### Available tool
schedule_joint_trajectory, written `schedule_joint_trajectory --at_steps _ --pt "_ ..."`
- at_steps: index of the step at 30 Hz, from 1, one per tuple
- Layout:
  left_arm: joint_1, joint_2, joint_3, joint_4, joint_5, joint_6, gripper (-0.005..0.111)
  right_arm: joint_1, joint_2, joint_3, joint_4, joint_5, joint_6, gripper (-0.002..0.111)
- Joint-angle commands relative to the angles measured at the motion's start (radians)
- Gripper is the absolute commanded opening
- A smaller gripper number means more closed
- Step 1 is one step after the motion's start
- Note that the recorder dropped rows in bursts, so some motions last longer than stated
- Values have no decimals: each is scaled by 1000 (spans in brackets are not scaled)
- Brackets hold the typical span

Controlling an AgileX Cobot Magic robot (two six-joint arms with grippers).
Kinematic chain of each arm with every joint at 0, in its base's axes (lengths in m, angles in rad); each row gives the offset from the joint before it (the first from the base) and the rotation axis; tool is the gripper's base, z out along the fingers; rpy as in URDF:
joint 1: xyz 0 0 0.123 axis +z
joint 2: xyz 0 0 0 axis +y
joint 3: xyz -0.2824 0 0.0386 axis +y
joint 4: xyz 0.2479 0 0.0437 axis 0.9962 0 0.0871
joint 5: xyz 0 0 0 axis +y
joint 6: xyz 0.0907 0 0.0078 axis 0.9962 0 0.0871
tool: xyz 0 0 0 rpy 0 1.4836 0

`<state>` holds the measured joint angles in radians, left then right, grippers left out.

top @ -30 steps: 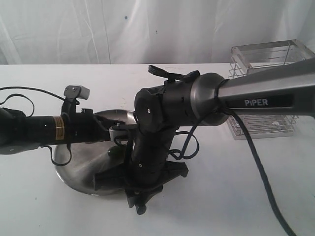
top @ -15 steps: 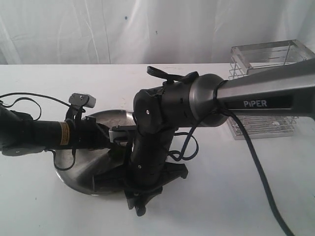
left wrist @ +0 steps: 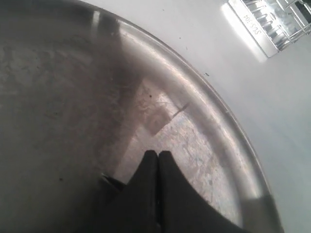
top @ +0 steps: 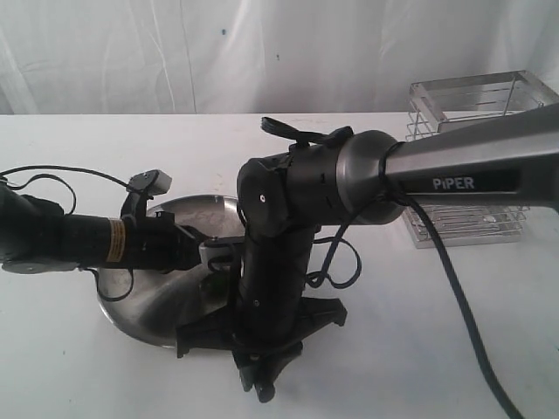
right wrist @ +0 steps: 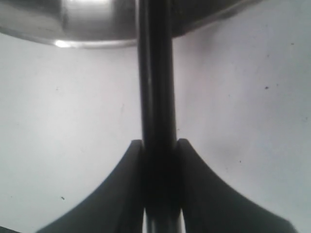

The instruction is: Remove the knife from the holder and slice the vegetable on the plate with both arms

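The steel plate lies left of centre on the white table. My left gripper reaches in from the left over the plate; in the left wrist view it is shut with nothing between its fingers. The PiPER arm's right gripper points down at the plate's near edge. In the right wrist view this gripper is shut on the knife, a dark bar running towards the plate rim. The vegetable is hidden.
The chrome wire holder stands at the back right, partly behind the right arm's grey link; a corner of the holder shows in the left wrist view. A white curtain closes off the back. Cables hang off both arms.
My left arm has come down lower over the plate. The right wrist has shifted nearer, off the plate's front edge, still shut on the knife.
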<state>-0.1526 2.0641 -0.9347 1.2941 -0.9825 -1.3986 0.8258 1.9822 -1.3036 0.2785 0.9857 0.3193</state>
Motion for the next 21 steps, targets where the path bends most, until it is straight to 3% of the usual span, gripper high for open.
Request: schedule_joint_trajectory --at_steps 1,5,12,21 --pt "-9 35 -8 186 115 -108 0 3 -11 2 -2 57 -11 0" --pt "-9 35 -21 239 100 -127 0 3 -9 2 2 64 -28 0" --pt "-9 -23 -85 207 -49 -112 0 3 -6 2 2 90 -36 0" --pt "-9 -40 -89 225 -15 -112 0 3 -6 2 2 37 -40 0"
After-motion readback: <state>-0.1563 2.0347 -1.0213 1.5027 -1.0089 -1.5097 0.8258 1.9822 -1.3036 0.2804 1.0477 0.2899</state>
